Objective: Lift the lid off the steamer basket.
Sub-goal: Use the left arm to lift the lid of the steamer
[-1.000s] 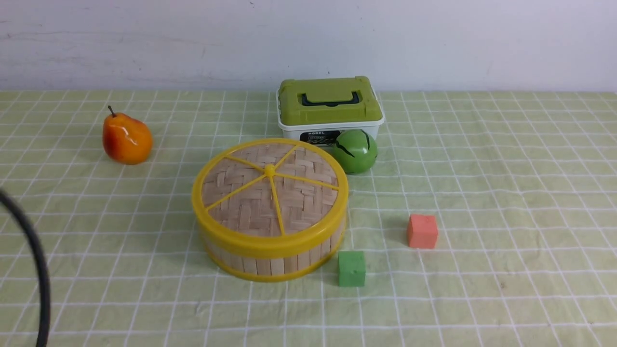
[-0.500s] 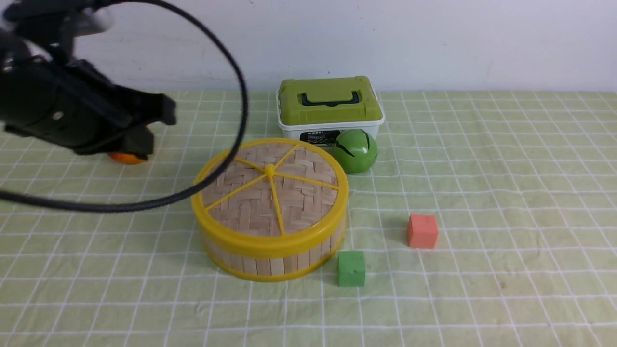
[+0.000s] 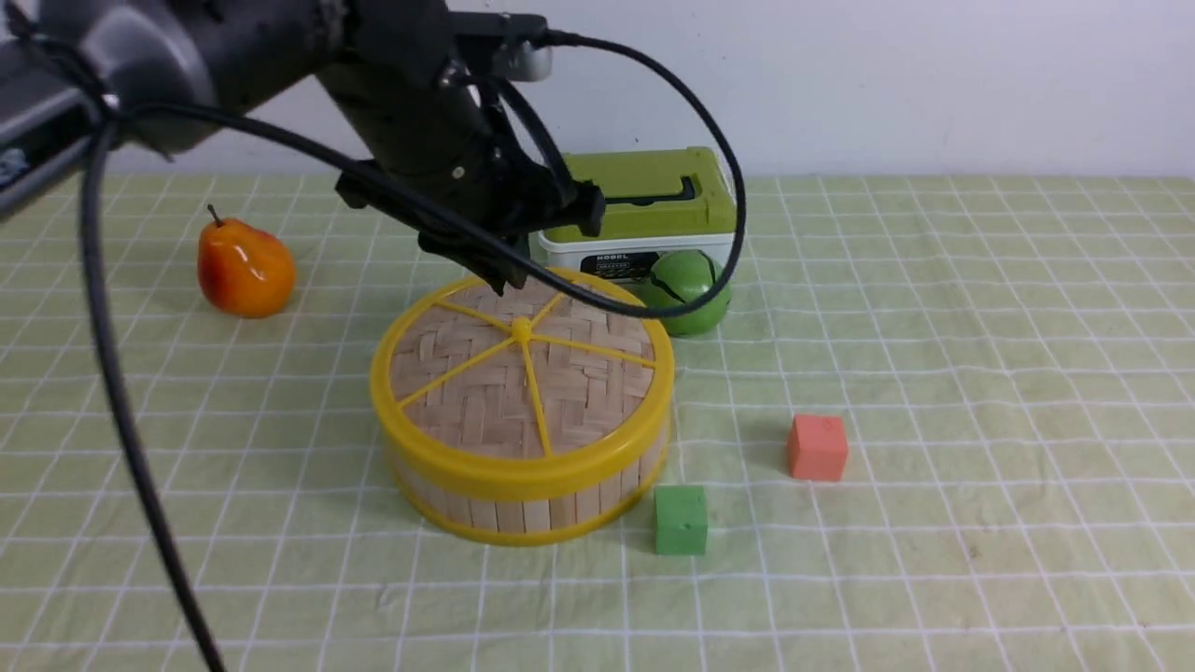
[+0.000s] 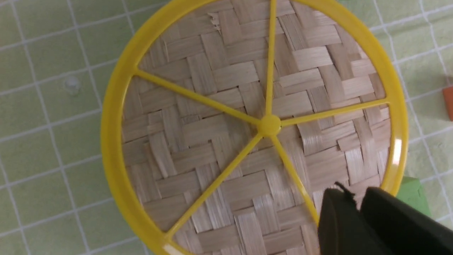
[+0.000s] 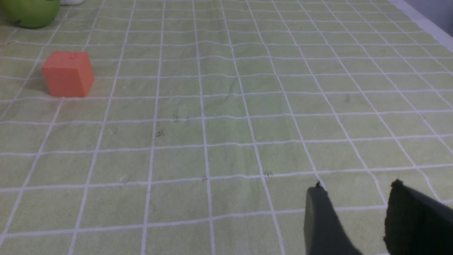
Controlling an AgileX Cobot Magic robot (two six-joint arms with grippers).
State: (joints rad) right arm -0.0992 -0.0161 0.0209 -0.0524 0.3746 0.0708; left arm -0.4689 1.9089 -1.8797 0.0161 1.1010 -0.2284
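Observation:
The lid point(image 3: 485, 392), woven bamboo with a yellow rim, spokes and central knob point(image 3: 522, 329), sits closed on the steamer basket point(image 3: 523, 509) at the table's middle. My left gripper point(image 3: 500, 278) hangs over the lid's far edge, apart from it. In the left wrist view the lid point(image 4: 212, 117) fills the frame. There the left gripper point(image 4: 357, 198) shows its two black fingers slightly apart, holding nothing, above the weave near the rim. My right gripper point(image 5: 355, 187) is open and empty over bare cloth; it does not show in the front view.
An orange pear point(image 3: 245, 269) lies at the left. A white box with a green lid point(image 3: 644, 201) and a green ball point(image 3: 691, 294) stand behind the basket. A green cube point(image 3: 681, 520) touches the basket's front right; an orange cube point(image 3: 818, 447) lies further right.
My left arm has swung in from the left edge, past the pear, to above the lid's far edge. The lid, the basket and the other things have not moved.

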